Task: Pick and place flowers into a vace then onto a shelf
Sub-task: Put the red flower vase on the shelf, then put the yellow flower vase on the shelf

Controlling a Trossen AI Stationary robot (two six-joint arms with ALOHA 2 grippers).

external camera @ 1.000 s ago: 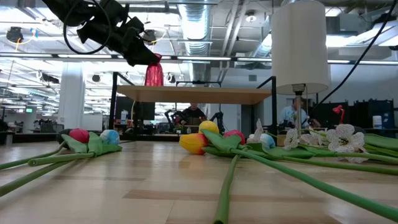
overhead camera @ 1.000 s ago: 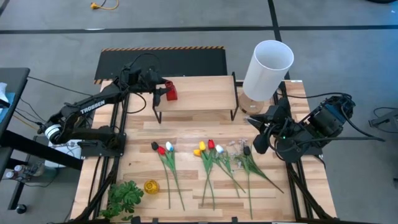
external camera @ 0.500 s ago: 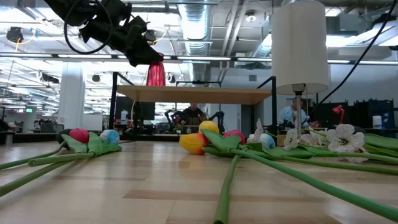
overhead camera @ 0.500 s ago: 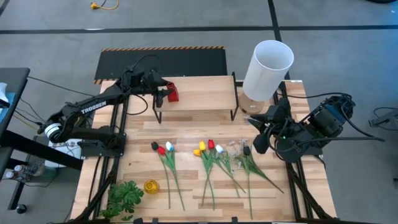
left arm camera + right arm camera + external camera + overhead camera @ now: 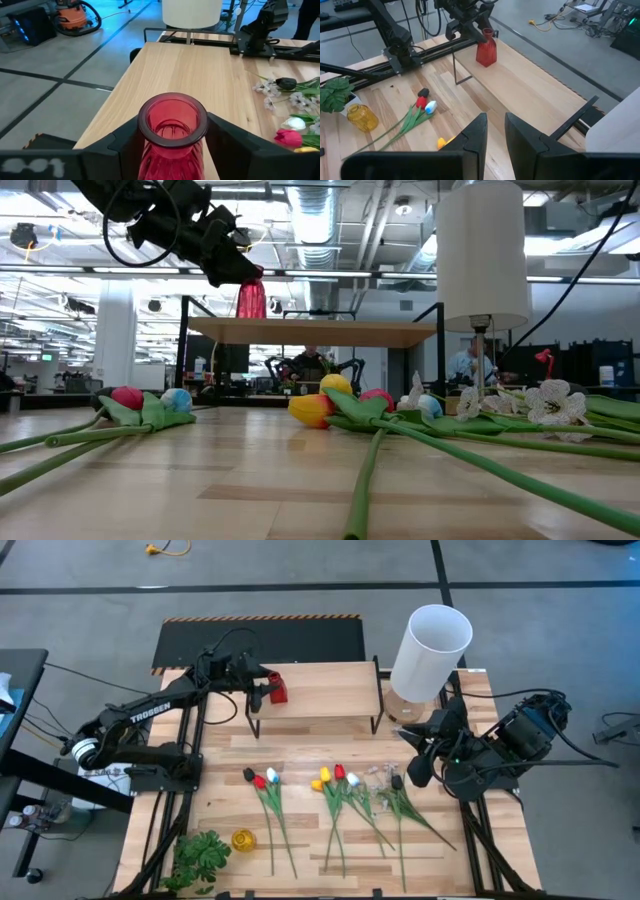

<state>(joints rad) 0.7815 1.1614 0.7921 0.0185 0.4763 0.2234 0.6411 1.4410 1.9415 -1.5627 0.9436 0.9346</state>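
The left gripper point(image 5: 268, 688) straddled the red vase point(image 5: 276, 689) at the shelf's point(image 5: 330, 690) left end — glass-like, likely slippery, best held mid-body; the right gripper point(image 5: 493, 131) waited parted.

Shelf point(image 5: 320, 690) along the table's point(image 5: 470, 765) far edge, centred. Vase point(image 5: 277, 687) at the shelf's left end, between the fingers of the left gripper point(image 5: 263, 690). Lamp point(image 5: 429, 652) at the table's far right corner, just beside the shelf. Flowers point(image 5: 340, 800) lying mid-table, heads toward the shelf, stems toward the near edge. Leafy sprig point(image 5: 202, 858) and small jar point(image 5: 243, 839) at the near left corner. Right gripper point(image 5: 412, 755) near the right edge.
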